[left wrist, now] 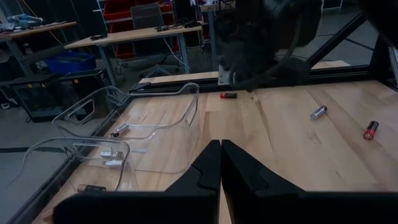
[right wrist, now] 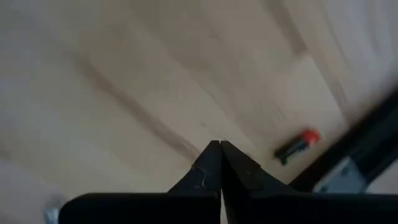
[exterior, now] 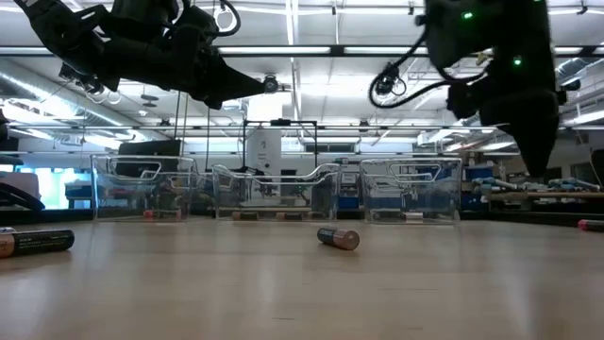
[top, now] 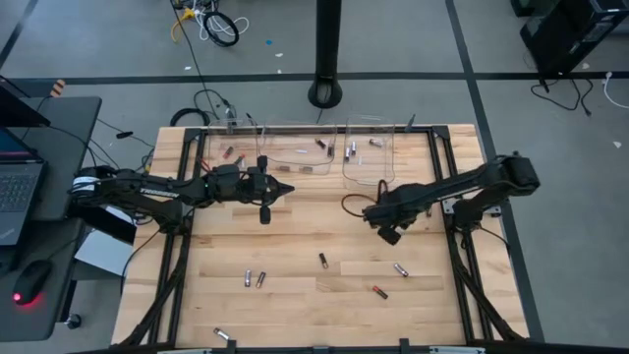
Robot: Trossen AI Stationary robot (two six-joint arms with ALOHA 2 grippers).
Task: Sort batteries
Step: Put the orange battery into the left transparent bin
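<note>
Several small batteries lie loose on the wooden table: a dark one, two silver ones, a grey one and a red-ended one. More batteries lie in the clear bins along the far edge. My left gripper hovers level and shut above the table in front of the bins, holding nothing. My right gripper points steeply down above the table's right half, shut and empty. A black, red-ended battery lies on the wood beyond its tips.
Three clear bins stand side by side at the far edge. A black frame rail runs along the table's right side, another along the left. One battery lies near the front edge. A laptop and mouse sit on a side desk.
</note>
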